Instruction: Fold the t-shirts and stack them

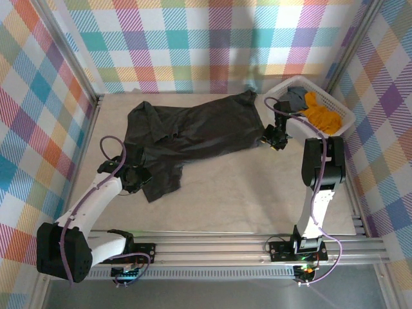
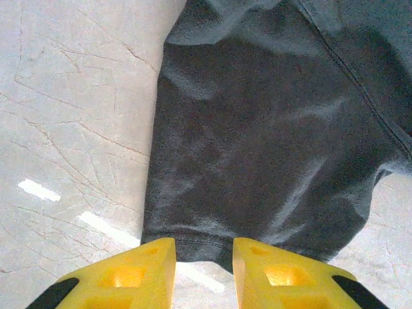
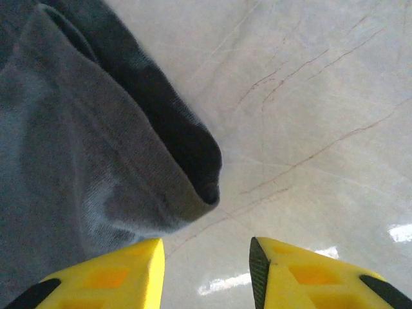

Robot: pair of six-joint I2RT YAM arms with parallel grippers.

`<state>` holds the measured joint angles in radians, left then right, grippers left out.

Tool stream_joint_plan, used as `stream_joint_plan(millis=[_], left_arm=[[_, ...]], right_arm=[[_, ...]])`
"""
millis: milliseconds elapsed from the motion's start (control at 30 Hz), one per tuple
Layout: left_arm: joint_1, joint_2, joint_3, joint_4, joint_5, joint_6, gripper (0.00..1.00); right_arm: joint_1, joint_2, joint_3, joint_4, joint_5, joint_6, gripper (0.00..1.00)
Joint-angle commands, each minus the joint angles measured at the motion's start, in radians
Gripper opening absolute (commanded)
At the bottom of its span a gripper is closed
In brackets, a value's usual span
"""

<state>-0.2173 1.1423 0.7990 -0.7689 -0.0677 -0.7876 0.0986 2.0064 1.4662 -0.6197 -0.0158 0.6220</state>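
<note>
It was a lab test cell: plaid screens (image 1: 193, 38) rose beyond the right claw (image 1: 273, 139), and a metal rail (image 1: 219, 248) behind it held the arms' bases (image 1: 302, 246).

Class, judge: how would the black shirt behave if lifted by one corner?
Likely floppy: the black shirt lies wrinkled with a folded hem, so it should sag. Probably light, being thin cloth. Pushed, it would likely bunch, not slide.

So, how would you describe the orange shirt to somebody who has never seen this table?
Start at the table, far right corner, where a white lattice basket stands. Inside lie two crumpled shirts; the orange t-shirt fills the nearer part, beside a grey t-shirt. Only it is bright orange; the black t-shirt lies outside, on the table.
</note>
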Motion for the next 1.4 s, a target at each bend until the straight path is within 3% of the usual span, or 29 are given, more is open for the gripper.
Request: stream_joint_plan(millis=[0,267,933,1167,1367], left_arm=[[0.015,-0.015,-0.004,-0.035,0.013,0.026,0.3],[0.018,-0.021,-0.001,-0.038,0.016,0.032,0.3],[0.018,-0.036,0.011,-0.046,0.016,0.031,0.29],[0.02,-0.049,0.031,-0.073,-0.001,0.041,0.3],[0.099,-0.053,0.039,-0.079,0.036,0.058,0.3]], right_arm=[[-0.007,0.04,0.061,0.018,-0.016,0.03,0.4],[-0.008,0.127,0.159,-0.032,0.003,0.004,0.39],[0.012,0.173,0.174,-0.07,0.076,-0.035,0.38],[0.03,0.176,0.161,-0.014,0.031,0.003,0.29],[0.042,0.118,0.141,0.016,0.028,0.064,0.11]])
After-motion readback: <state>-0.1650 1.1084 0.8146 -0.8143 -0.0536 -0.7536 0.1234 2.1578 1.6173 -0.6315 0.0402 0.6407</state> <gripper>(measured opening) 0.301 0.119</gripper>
